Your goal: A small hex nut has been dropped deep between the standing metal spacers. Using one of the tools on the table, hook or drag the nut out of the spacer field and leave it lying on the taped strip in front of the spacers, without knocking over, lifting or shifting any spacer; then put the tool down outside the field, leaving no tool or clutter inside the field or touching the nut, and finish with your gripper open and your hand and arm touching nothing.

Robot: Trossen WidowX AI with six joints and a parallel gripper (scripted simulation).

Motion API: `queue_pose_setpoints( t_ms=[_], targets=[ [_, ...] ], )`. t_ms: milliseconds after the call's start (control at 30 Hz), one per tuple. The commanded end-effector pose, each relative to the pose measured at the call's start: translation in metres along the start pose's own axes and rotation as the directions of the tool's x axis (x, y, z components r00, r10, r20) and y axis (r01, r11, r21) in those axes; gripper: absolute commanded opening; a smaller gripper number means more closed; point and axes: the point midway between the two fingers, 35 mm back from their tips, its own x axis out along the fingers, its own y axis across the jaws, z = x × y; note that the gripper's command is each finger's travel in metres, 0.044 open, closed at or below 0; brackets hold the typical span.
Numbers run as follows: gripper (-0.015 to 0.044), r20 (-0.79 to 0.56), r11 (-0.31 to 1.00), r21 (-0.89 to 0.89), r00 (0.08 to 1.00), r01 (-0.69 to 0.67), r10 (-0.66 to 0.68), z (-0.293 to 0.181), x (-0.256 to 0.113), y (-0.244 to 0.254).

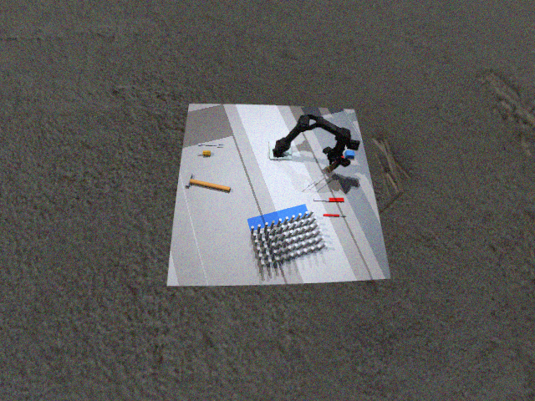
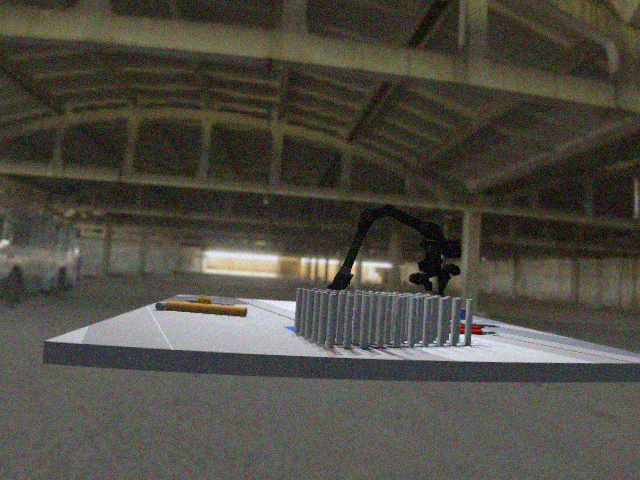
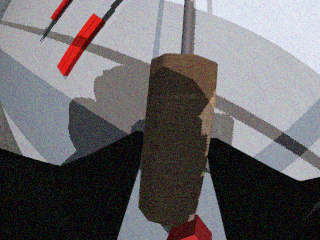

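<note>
My gripper [image 3: 176,142] [image 1: 333,166] is shut on the wooden handle [image 3: 176,135] [image 1: 328,169] of a tool with a thin metal shaft [image 3: 188,27]. It holds the tool above the right side of the table; in the top view the shaft points down-left toward the spacers. The far tip of the tool is too thin to make out. The metal spacers [image 1: 298,235] [image 2: 372,320] stand upright in a dense field at the front of the table. The blue taped strip [image 1: 278,214] lies along the field's side nearest the arm base. The nut cannot be made out.
Two red-handled tools [image 1: 336,200] [image 3: 80,46] lie right of the strip. A blue object [image 1: 349,153] and a red one [image 3: 190,231] are near the gripper. A hammer [image 1: 210,185] [image 2: 206,308] and a small yellow object [image 1: 206,153] [image 2: 204,299] lie at the left.
</note>
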Motion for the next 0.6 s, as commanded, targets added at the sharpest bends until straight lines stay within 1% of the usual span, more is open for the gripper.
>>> queue_pose_setpoints(
  t_ms=[0,567],
  targets=[
    [0.0,0.008,1.0,-0.002,1.0,-0.001,0.001,0.0,0.005,-0.001],
    [0.0,0.008,1.0,-0.002,1.0,-0.001,0.001,-0.002,0.016,-0.006]
  ],
)
